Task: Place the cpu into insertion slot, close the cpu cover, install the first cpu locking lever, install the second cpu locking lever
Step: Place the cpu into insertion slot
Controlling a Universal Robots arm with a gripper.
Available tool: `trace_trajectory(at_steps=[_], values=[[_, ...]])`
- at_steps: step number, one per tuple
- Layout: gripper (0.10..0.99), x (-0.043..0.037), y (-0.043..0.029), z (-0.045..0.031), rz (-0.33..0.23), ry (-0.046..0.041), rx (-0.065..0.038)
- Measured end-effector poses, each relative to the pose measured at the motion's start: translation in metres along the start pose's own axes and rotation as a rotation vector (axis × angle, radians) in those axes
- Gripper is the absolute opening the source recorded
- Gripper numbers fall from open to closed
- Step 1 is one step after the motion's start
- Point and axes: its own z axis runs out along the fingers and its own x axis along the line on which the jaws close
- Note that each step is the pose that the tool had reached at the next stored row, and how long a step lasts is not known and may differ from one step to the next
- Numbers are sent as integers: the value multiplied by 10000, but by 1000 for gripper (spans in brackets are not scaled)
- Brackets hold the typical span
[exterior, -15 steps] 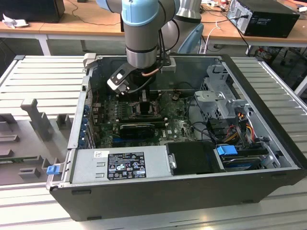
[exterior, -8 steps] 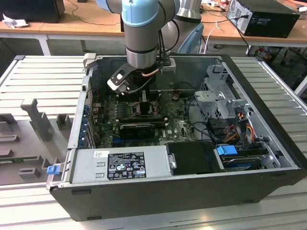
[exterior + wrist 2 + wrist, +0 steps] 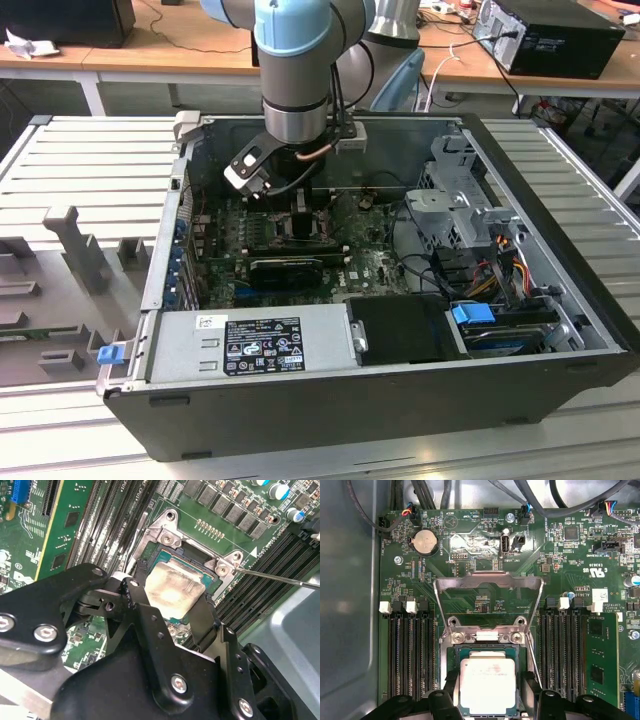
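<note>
The cpu [image 3: 487, 695], a small flat square chip with a tan-grey metallic face, is found level within the insertion slot [image 3: 512, 638], the square dark socket with a silvery metal rim. Whether it is fully seated or resting just above the contacts cannot be told. It is flanked on two opposite edges by the black two-fingered gripper [image 3: 489, 679], which is open and is not clamped on it, with both fingertips [image 3: 134, 591] standing at the chip's sides in the second wrist view. The cpu cover [image 3: 487, 581], a thin square metal frame plate with a central window, is stood up on its hinge at the far side of the socket, so the socket is left uncovered. A thin silvery wire locking lever [image 3: 280, 578] is swung out and away from the socket. Rows of long black memory slots [image 3: 410, 655] are set on either side, all on the green motherboard [image 3: 470, 555]. In the exterior view the pale blue arm [image 3: 293, 70] is reached down into the open black computer case [image 3: 560, 300]. The first step, placing the chip, is judged to be in hand, with the cover and both levers not yet dealt with. Any move from here is judged to call for a straight, gentle lift of the open gripper, so that the chip is not tilted or dragged across the socket.
</note>
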Motion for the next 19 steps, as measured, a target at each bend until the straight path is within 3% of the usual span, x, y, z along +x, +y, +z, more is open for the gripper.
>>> trace_trajectory(at_steps=[12, 13, 14, 16, 17, 18, 19], values=[[588, 3, 9, -128, 0, 2, -1], [522, 3, 9, -135, 0, 1, -1], [522, 3, 10, -139, 0, 2, -1], [396, 3, 10, -146, 0, 3, -2], [396, 3, 10, -148, 0, 2, -1], [341, 3, 11, -151, -1, -3, -1], [216, 3, 11, -154, -1, -5, 0]])
